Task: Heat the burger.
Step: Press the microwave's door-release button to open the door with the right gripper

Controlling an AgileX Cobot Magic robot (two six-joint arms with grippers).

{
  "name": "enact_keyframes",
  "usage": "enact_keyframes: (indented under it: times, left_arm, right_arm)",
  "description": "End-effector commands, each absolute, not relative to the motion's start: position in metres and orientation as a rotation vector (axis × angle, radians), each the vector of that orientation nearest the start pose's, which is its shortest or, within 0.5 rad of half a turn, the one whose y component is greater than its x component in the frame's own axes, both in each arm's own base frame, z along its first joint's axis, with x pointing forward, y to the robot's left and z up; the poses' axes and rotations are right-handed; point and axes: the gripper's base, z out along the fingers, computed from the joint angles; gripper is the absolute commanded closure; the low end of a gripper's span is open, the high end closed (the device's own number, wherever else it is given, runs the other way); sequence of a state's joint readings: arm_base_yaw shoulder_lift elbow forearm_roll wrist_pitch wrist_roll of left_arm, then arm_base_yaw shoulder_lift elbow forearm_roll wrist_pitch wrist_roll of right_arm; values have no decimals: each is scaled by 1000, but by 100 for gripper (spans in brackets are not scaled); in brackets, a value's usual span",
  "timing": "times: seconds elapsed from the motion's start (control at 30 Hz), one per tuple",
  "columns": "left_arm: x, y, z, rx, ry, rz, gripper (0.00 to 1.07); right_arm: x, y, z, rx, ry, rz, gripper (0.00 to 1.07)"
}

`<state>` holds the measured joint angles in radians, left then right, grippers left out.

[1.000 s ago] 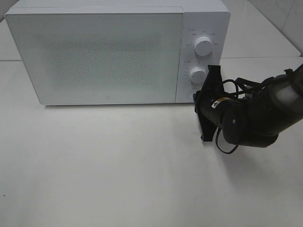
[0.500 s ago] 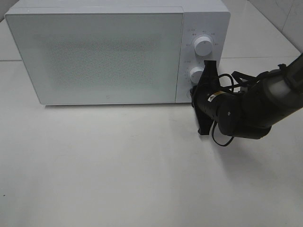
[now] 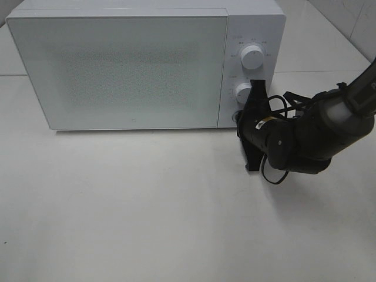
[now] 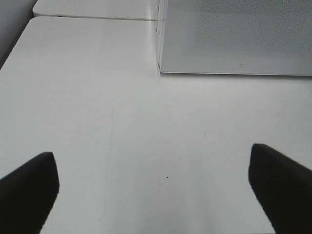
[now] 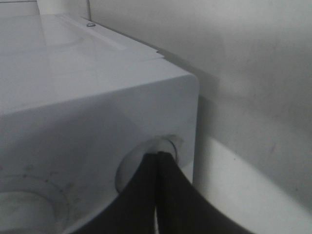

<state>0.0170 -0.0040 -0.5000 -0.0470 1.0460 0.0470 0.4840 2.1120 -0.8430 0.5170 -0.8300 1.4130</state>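
The burger is out of view. The white microwave (image 3: 129,64) stands at the back of the table with its frosted door shut. My right gripper (image 3: 240,119) is shut, and its tips are at the round button at the bottom of the control panel. In the right wrist view the closed fingertips (image 5: 158,155) meet the recessed button (image 5: 170,145) near the microwave's corner. My left gripper (image 4: 153,190) is open above bare table with nothing between its fingers (image 4: 29,181). It faces the microwave's left front corner (image 4: 161,68).
Two white knobs (image 3: 252,57) (image 3: 244,92) sit on the panel above the button. The black right arm (image 3: 305,138) with its cables lies along the microwave's right side. White table (image 3: 147,205) spreads in front of the microwave.
My right gripper has moved left and toward the control panel, bringing its shut tips up to the bottom button. The left gripper has not moved.
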Motion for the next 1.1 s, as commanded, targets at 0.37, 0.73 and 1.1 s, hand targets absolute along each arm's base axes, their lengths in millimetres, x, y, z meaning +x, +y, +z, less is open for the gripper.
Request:
enact_keyframes:
  times: [0.37,0.73,1.1]
  left_arm:
    - [-8,-4,278,31,1992,-22,9]
    - [-8,-4,278,31,1992,-22,9]
    - [-8,-4,278,31,1992,-22,9]
  right_arm:
    - [364,144,102,1399,1357,1134,107]
    - [382,148,124,1309,1176,1218,107]
    - [389,152,133,1266,1162,1233,107]
